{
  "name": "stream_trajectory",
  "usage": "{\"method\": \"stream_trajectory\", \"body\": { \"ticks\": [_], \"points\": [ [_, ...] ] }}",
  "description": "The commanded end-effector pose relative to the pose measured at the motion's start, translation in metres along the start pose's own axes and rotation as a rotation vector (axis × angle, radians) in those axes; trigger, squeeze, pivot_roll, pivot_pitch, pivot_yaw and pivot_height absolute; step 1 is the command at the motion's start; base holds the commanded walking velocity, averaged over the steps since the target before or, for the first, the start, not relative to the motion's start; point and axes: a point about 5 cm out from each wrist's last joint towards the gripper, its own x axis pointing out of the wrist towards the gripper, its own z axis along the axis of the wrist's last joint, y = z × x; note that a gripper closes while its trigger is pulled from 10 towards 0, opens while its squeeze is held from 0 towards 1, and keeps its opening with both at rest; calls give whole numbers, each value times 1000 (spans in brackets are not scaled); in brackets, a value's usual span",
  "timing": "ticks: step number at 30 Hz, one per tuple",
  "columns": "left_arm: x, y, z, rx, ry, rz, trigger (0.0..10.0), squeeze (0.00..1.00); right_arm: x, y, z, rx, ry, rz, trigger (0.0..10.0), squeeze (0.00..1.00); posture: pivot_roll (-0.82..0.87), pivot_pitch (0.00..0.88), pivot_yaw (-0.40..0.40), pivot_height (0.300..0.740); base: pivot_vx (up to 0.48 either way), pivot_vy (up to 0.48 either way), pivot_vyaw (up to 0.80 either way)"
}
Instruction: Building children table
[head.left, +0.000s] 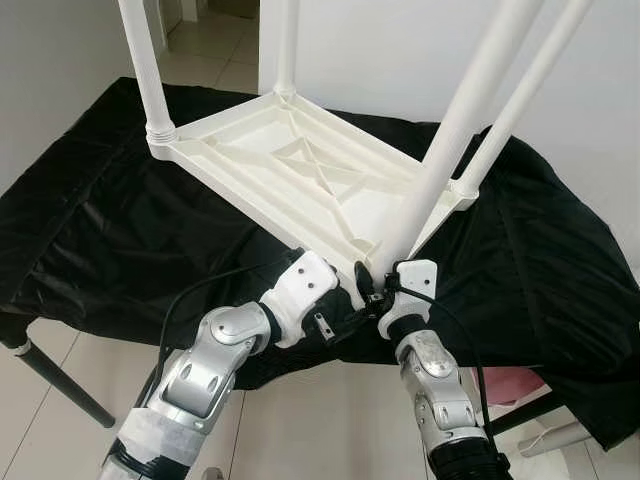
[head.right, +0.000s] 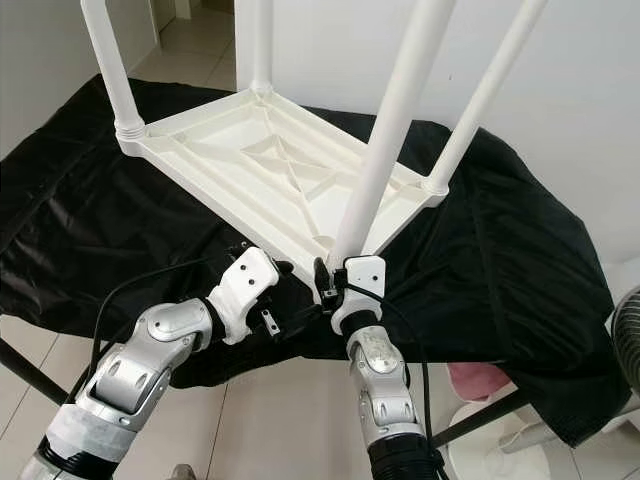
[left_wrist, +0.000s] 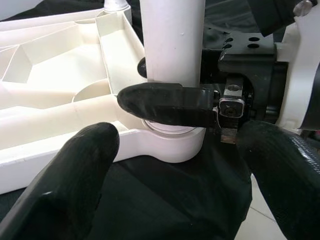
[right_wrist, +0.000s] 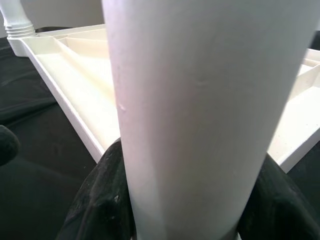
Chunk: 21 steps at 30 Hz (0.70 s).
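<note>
A white plastic children table top (head.left: 290, 160) lies upside down on a black cloth (head.left: 100, 230) that covers a work surface in the middle of the head views. Its ribbed underside faces up, and its long axis runs from the upper left to the lower right of the frame. Four white round plastic legs stand up from its corners. The near leg (head.left: 455, 125) rises from the corner in the lower centre and leans toward the upper right.

The right gripper (left_wrist: 170, 107) is at the base of this near leg, and its black fingers (right_wrist: 100, 200) are closed around the leg on both sides, just above the corner socket. The left gripper (left_wrist: 175, 200) is just beside it, near the same corner. Its two black fingers (left_wrist: 65, 185) are spread wide and hold nothing; they hang over the black cloth, in front of the table edge.
</note>
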Motion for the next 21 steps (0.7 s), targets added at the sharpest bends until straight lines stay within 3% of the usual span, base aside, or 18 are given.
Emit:
{"method": "stream_trajectory", "body": {
  "ticks": [1,9,10,18,21],
  "points": [
    [1,1,1,1,3,5,10000,0,0,-2,0,16,6,-59,10000,0,15,69,-88,740,0,0,0],
    [-1,1,1,0,3,18,10000,0,0,-2,4,-14,13,-75,10000,0,24,75,-107,740,0,0,0],
    [-1,0,1,-2,2,22,10000,0,0,-2,6,-17,8,-65,10000,1000,25,76,-111,740,0,0,0],
    [0,-2,1,-5,0,23,10000,0,0,-7,13,-11,-24,-18,10000,1000,19,75,-112,740,0,0,0],
    [-1,-3,0,-5,2,14,10000,0,-4,-18,15,-13,-21,63,10000,1000,16,75,-105,740,0,0,0]
  ]
}}
